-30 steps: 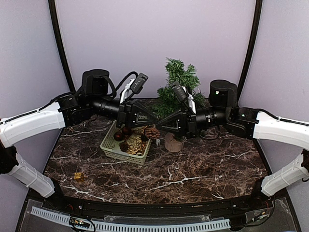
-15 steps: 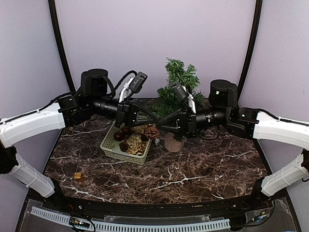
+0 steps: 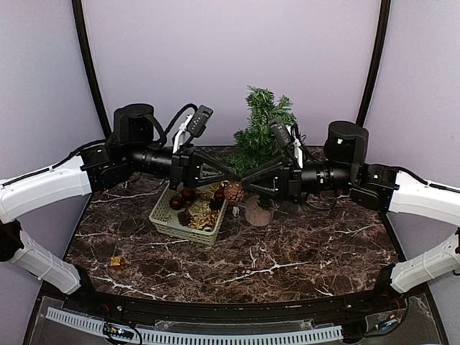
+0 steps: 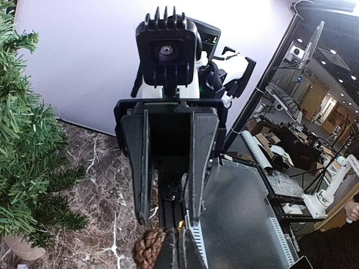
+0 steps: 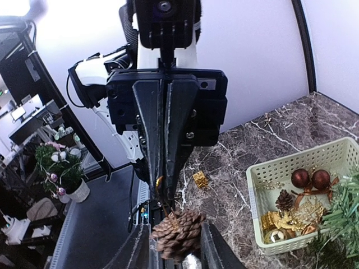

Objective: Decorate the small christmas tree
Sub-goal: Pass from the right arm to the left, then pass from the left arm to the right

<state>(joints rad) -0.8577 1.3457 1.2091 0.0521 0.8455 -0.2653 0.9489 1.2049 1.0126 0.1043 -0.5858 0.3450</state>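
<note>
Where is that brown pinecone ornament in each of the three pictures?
Top external: the brown scaly pinecone sits mid-picture, just right of the pale green plastic basket.
Left wrist: pinecone at the bottom edge, left of centre.
Right wrist: pinecone at bottom centre.
Shared landmark: the small green christmas tree, visible in all three.

Clad in white moulded plastic link shells (image 3: 44, 188), with black cylindrical joint housings (image 3: 134, 122). Fitted with looped black wrist cables (image 3: 175, 118), ribbed black camera blocks (image 4: 166, 47), matte black wedge-fingered left gripper (image 5: 161, 193) and right gripper (image 4: 168, 218); small screw heads (image 5: 189, 134) visible.
</note>
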